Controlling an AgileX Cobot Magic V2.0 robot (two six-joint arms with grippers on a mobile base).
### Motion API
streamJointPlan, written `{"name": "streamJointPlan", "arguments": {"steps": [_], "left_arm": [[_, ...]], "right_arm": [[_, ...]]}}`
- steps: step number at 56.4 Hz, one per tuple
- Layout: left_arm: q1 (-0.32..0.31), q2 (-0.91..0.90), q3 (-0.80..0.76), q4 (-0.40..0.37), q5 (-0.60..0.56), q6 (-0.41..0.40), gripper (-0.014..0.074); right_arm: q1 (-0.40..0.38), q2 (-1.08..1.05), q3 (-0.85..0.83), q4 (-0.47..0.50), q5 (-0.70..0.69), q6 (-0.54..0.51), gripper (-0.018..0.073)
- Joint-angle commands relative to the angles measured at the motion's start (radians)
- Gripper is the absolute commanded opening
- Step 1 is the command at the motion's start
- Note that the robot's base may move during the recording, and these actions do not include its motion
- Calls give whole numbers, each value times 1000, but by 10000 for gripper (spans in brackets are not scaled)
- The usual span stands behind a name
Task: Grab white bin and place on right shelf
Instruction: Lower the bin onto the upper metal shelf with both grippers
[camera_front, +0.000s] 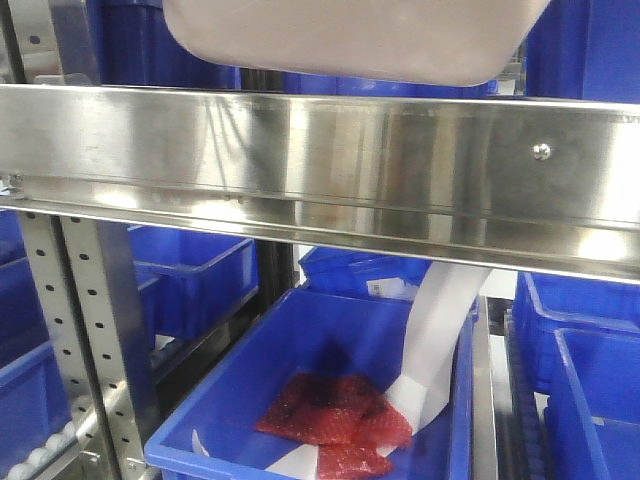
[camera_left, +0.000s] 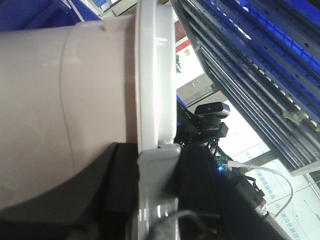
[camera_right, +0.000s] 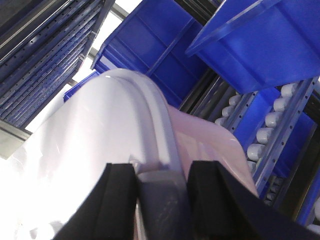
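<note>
The white bin (camera_front: 350, 35) hangs at the top of the front view, its pale pinkish underside just above the shiny steel front rail of the right shelf (camera_front: 330, 165). In the left wrist view the bin's beige body (camera_left: 55, 100) and white lid rim (camera_left: 156, 75) fill the left; my left gripper (camera_left: 152, 185) is shut on the grey handle clip at the rim. In the right wrist view my right gripper (camera_right: 162, 200) is shut on the grey handle clip of the bin (camera_right: 100, 150), black pads on either side.
Below the rail a blue open bin (camera_front: 330, 400) holds red packets (camera_front: 335, 415) and a white paper strip (camera_front: 435, 340). More blue bins stand left and right. A perforated steel upright (camera_front: 85, 330) stands at left. Blue bins on roller tracks (camera_right: 265, 120) are near the right gripper.
</note>
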Motion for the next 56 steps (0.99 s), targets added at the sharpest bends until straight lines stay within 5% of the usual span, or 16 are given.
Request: {"name": "streamJointPlan", "arguments": {"steps": [1, 56], "left_arm": [[-16, -52, -34, -77, 156, 26, -117], [-16, -52, -34, -77, 124, 26, -118]], "right_arm": [[9, -47, -34, 85, 65, -1, 56], [9, -47, -34, 85, 65, -1, 56]]}}
